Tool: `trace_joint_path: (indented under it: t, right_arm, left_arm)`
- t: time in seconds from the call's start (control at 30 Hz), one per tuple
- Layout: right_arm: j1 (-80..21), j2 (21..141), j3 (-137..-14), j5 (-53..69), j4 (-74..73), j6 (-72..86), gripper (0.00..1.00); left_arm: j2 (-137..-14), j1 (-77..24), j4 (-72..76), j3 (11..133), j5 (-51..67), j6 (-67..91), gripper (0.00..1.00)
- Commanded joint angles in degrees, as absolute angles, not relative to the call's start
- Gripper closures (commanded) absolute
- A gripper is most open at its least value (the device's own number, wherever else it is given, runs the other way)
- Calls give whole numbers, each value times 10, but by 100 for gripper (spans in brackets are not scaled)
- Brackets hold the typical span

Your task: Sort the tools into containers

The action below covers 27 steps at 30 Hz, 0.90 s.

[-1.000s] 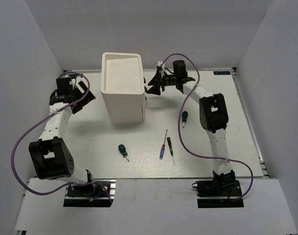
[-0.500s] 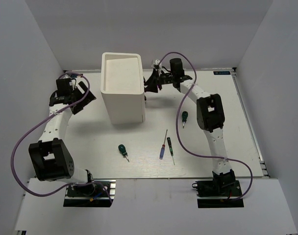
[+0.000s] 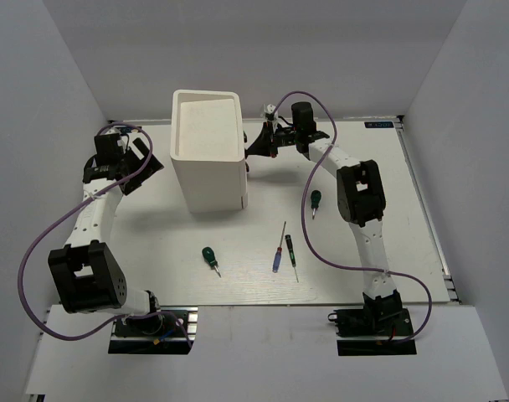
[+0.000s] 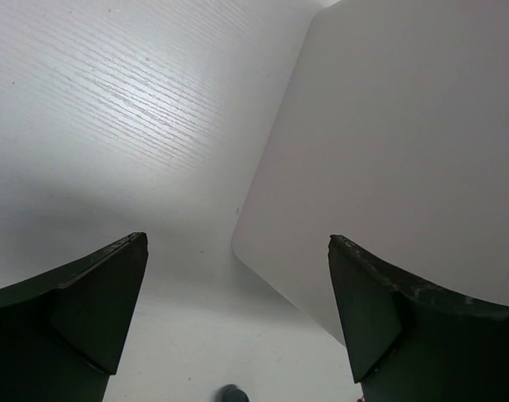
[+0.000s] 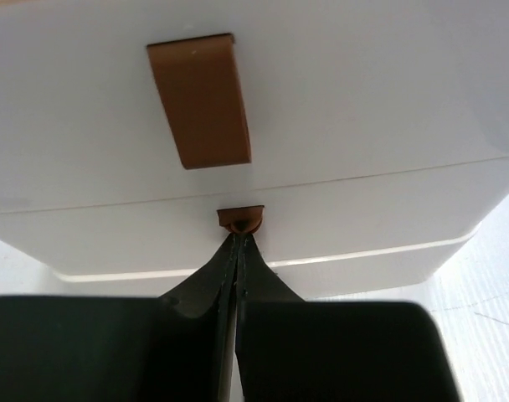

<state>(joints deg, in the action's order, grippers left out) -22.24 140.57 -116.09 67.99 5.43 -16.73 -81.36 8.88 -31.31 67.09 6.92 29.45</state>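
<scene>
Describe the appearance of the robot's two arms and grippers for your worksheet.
The left arm and right arm have white links with chunky black joint housings and black bases. A purple cable loops along each. The left gripper and right gripper have dark, wedge-shaped fingers.

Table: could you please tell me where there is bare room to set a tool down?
Bare: right of the right arm, up to the table edge; and between the left arm and the cabinet. Crowded: the middle front, where four screwdrivers lie.

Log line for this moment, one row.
right gripper: shut, tips at drawer knob | left gripper: open, beside cabinet | four screwdrivers on table
</scene>
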Motion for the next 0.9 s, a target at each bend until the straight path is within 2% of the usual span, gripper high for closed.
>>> trace_joint_path:
  t: [0.0, 0.23, 0.47, 0.63, 0.67, 0.73, 0.77, 0.8, 0.83, 0.87]
  right_arm:
    - [-229, 1361, -1111, 658, 55, -197, 100]
    - [-199, 1260, -999, 540, -34, -290, 100]
    - [-157, 1160, -878, 511, -74, -340, 100]
    - [-145, 1117, -839, 490, -106, -371, 100]
    - [-145, 1116, -837, 479, -106, -367, 100]
    - [-145, 1117, -843, 477, -112, -359, 100]
    - [-144, 1119, -846, 470, -112, -336, 86]
    - [-144, 1118, -863, 468, -121, -314, 68]
    - [-144, 1118, -868, 454, -126, -298, 42]
    - [-145, 1112, -874, 442, -140, -289, 38]
  left_arm:
    - [-779, 92, -314, 669, 77, 296, 1]
    - [-773, 92, -308, 657, 77, 301, 1]
    - [-773, 92, -303, 657, 72, 301, 1]
    - [-756, 92, -303, 651, 78, 301, 1]
    - [-756, 92, -303, 646, 83, 294, 4]
    - [-750, 85, -308, 638, 97, 274, 14]
    - [-742, 80, -308, 633, 111, 266, 25]
    - [-732, 80, -302, 622, 150, 256, 56]
    - [-725, 80, -296, 615, 167, 243, 72]
    - [-720, 66, -301, 615, 178, 216, 83]
